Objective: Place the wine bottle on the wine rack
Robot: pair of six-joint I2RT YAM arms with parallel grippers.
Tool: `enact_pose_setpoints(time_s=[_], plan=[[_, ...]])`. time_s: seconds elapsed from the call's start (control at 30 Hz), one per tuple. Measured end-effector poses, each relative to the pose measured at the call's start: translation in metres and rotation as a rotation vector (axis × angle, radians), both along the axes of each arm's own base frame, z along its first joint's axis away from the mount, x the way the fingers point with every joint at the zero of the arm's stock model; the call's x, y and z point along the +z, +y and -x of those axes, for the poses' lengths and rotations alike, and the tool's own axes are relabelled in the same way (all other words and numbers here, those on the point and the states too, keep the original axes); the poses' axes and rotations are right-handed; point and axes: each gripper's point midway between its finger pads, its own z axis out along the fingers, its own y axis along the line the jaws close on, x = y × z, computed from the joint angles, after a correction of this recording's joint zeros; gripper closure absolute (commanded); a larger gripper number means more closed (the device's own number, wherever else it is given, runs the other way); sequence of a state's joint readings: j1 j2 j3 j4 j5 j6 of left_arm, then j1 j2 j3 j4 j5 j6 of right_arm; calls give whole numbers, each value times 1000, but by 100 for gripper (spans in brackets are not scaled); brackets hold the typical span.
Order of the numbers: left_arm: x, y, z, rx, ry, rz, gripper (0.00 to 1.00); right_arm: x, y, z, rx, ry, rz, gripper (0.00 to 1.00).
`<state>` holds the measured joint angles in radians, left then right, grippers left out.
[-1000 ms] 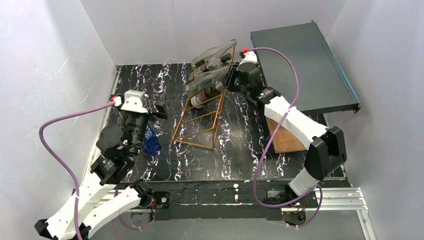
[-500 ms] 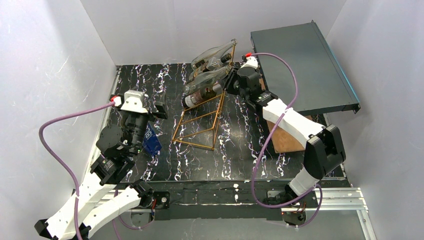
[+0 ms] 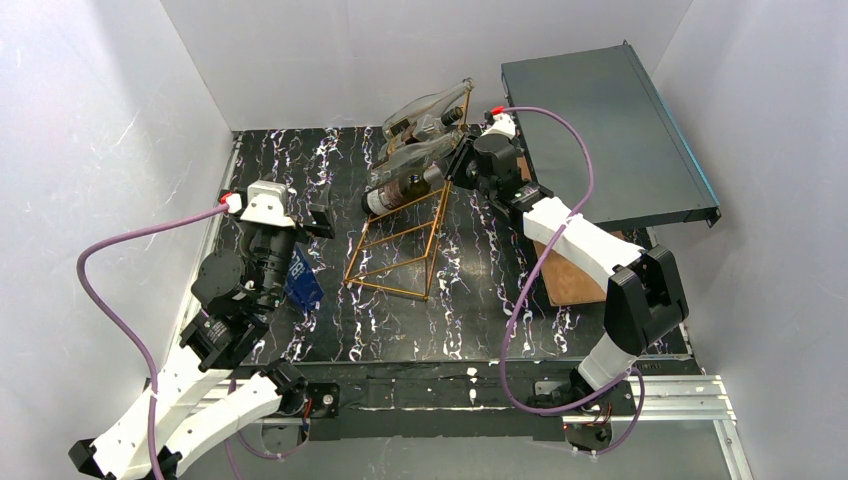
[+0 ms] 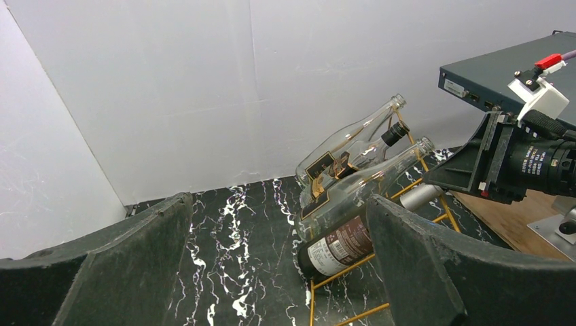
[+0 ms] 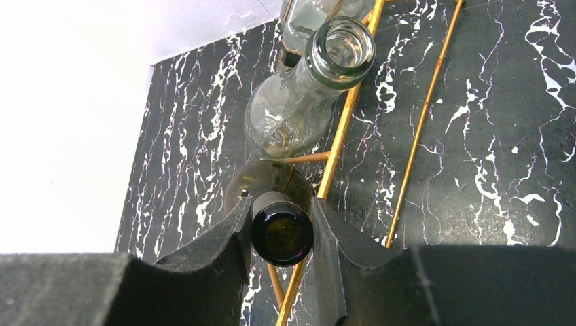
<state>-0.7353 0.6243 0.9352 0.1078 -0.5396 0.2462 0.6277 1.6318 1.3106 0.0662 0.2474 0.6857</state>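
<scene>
The dark wine bottle (image 3: 398, 192) with a white-and-brown label lies tilted across the upper rungs of the copper-gold wire wine rack (image 3: 398, 243), base pointing left. My right gripper (image 3: 457, 166) is shut on its neck. In the right wrist view the fingers (image 5: 231, 238) press both sides of the bottle's mouth (image 5: 282, 233) above the rack's rails (image 5: 348, 119). In the left wrist view the bottle (image 4: 337, 246) rests on a gold rung (image 4: 343, 273). My left gripper (image 3: 318, 216) is open and empty (image 4: 278, 272), left of the rack.
Clear glass bottles (image 3: 425, 110) (image 3: 412, 160) lie on the rack's far end, just above the dark one. A dark flat box (image 3: 600, 130) leans at the back right over a wooden board (image 3: 570, 278). A blue object (image 3: 301, 279) lies by my left arm. White walls surround the table.
My right gripper has pushed the wine bottle a little to the left along the rack, so its base sticks out further past the rack's left rail. The left arm has not moved.
</scene>
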Motion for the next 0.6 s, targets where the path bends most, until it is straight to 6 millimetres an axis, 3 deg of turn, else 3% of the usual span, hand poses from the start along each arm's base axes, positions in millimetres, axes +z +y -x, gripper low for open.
enact_pose_setpoints(time_s=[0.6], plan=[[0,0,0,0,0,0,1,0,-5,4,17,14,86,42]])
